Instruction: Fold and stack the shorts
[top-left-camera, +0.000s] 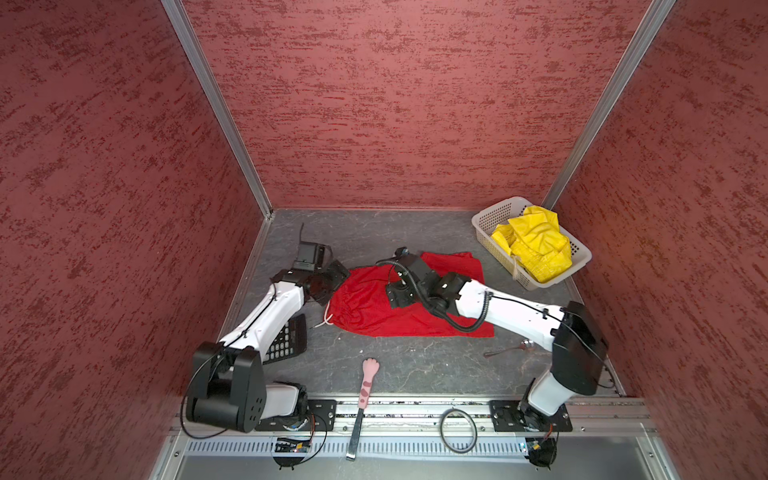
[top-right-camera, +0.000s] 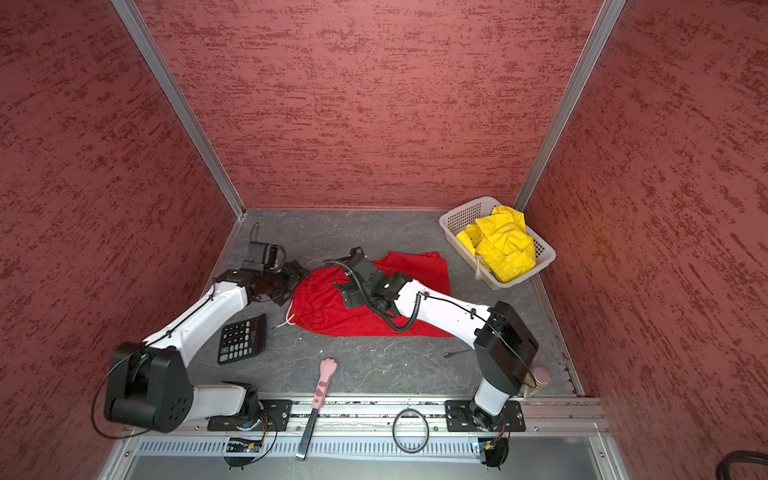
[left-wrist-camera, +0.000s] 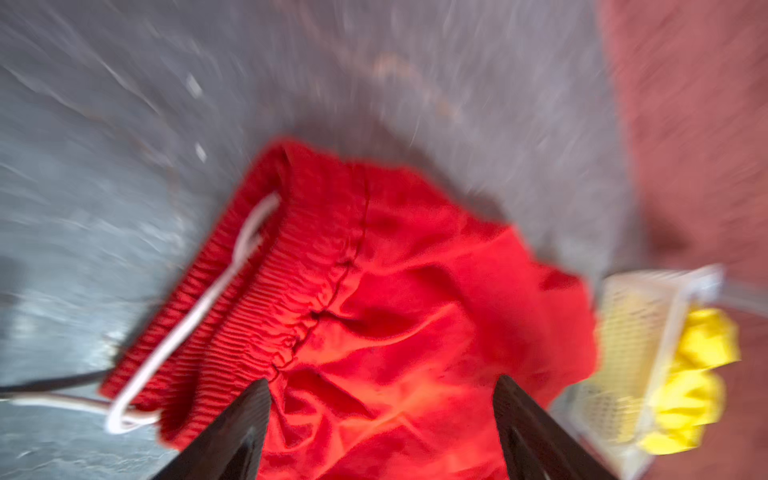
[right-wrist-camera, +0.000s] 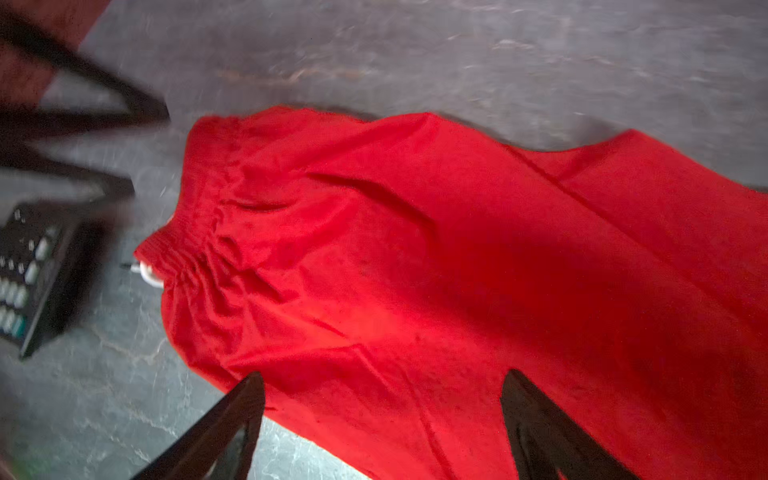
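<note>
The left gripper (left-wrist-camera: 384, 380) and right gripper (right-wrist-camera: 385, 374) hover spread and empty over the red shorts (top-left-camera: 374, 307), seemingly clear of them; yellow shorts (top-left-camera: 536, 245) lie crumpled in the basket (top-left-camera: 486, 216).

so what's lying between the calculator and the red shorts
Just the whitish drawstring trailing from the red shorts toward the calculator, on otherwise bare grey table; both top views show it.

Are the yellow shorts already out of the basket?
No, the yellow shorts lie crumpled inside the white basket.
</note>
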